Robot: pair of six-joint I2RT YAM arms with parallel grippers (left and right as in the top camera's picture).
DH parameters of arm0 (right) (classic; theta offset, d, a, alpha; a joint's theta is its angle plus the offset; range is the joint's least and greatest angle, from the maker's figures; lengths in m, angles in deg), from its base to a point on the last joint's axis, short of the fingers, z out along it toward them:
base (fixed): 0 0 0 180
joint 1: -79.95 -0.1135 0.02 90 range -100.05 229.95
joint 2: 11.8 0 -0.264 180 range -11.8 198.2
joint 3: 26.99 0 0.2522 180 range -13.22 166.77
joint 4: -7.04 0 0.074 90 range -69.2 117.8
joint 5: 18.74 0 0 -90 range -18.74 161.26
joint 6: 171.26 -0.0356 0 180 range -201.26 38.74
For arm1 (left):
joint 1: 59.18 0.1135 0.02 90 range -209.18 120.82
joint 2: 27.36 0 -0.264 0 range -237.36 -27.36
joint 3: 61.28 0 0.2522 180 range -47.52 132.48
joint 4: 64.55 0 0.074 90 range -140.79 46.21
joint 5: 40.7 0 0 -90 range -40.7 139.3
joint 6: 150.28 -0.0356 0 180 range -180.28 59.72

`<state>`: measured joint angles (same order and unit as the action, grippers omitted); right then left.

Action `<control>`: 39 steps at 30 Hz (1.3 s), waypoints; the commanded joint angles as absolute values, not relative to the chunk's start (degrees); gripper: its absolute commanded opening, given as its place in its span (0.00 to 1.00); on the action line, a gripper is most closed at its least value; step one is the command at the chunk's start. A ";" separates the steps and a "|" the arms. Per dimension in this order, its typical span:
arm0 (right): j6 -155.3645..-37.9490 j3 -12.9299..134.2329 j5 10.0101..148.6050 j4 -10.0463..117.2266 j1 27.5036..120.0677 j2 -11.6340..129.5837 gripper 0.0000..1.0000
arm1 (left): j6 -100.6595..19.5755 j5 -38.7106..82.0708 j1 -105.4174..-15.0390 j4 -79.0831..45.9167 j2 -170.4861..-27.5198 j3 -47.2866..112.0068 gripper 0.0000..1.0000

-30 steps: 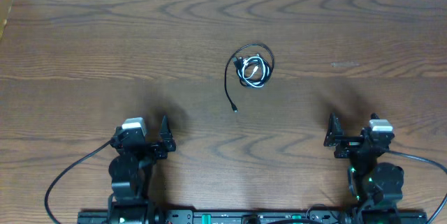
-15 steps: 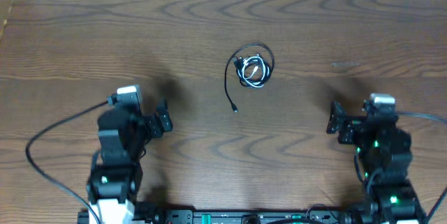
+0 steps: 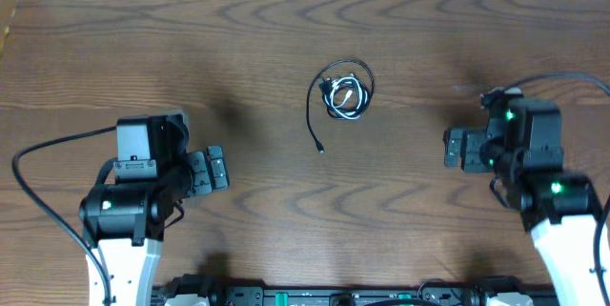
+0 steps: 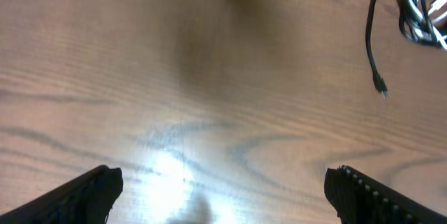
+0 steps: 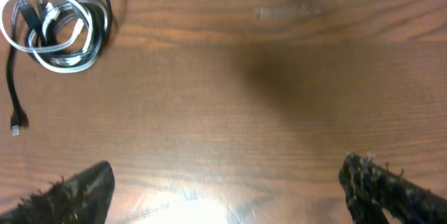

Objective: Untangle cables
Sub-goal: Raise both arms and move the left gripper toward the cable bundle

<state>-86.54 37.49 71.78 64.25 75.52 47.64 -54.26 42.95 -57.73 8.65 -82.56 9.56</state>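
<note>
The black cable (image 3: 316, 120) and the white cable (image 3: 344, 99) lie tangled in one small coil at the middle of the wooden table; the black tail runs down to a small plug. The coil shows at the top right of the left wrist view (image 4: 419, 11) and at the top left of the right wrist view (image 5: 59, 32). My left gripper (image 3: 212, 170) is open and empty, left of and below the coil. My right gripper (image 3: 456, 149) is open and empty, right of the coil. Both are apart from the cables.
The wooden table (image 3: 286, 30) fills the view. Thick black robot wires (image 3: 48, 153) (image 3: 562, 79) loop by the left arm and arc over the right arm. A black rail (image 3: 334, 296) runs along the front edge.
Both arms have risen and swung forward from the front edge. The left gripper has risen almost straight up and the right one has shifted slightly away from the front edge. The cables have not moved.
</note>
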 commanded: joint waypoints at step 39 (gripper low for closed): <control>-85.44 44.23 78.86 63.31 75.24 51.86 0.99 | -51.37 47.19 -78.25 -5.18 -118.07 34.20 0.98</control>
